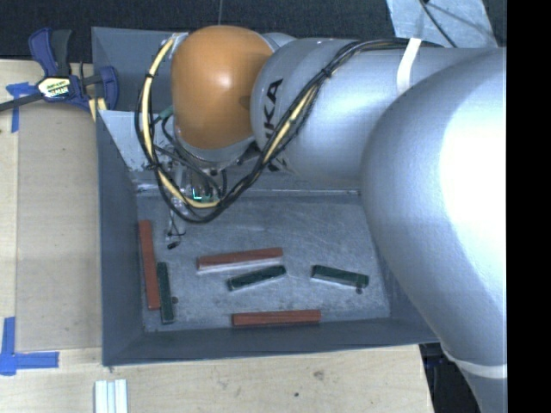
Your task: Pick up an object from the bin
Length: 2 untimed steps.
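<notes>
closest to the camera, a front red-brown stick [275, 318] lies flat right along the near wall of the grey metal bin [116, 256], running left to right. one step further in there's a middle dark green stick [256, 277], slightly tilted, and off to its right, apart from it, a right dark green stick [339, 276] near the arm side. just behind the middle green one, nearly touching it, sits a middle red-brown stick [239, 261], also lying roughly left to right. over on the left side a left red-brown stick [149, 265] runs front to back along the left wall, with a shorter left dark green stick [164, 292] tucked right beside its near end. all six are flat on the bin floor, pretty spread out, no real heap. further back, the gripper [191, 194] hangs over the far left corner of the floor, just beyond the far end of that left red-brown stick, which is the closest piece to it. it's buried under the orange cover [219, 89] and a tangle of yellow and black cables [164, 157], so i honestly can't tell whether it's open or closed or has anything in it. the big silver arm [413, 144] comes in from the right and covers the far right of the bin.
</notes>
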{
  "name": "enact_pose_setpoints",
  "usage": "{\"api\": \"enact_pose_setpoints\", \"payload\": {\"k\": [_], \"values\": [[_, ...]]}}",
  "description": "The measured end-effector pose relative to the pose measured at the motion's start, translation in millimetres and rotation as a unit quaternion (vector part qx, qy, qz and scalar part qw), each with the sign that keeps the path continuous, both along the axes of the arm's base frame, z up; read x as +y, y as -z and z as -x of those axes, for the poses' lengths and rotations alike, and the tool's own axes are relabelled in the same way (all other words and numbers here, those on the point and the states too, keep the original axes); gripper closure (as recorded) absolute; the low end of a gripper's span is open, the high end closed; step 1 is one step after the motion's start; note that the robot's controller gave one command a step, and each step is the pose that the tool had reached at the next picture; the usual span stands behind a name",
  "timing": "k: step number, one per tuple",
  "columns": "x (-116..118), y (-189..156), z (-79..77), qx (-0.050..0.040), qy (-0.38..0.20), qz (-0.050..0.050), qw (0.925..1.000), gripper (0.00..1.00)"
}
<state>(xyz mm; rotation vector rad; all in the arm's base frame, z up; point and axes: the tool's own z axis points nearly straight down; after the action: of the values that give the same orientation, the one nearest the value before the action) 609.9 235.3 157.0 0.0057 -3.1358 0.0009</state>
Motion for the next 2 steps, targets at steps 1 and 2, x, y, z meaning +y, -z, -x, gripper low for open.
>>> {"api": "enact_pose_setpoints", "payload": {"k": [1,2], "values": [[-93,92,56.2,0.0008,0.057,0.002,0.9984,0.00],[-121,57,70.6,-0.0031,0.041,0.000,0.9992,0.00]]}}
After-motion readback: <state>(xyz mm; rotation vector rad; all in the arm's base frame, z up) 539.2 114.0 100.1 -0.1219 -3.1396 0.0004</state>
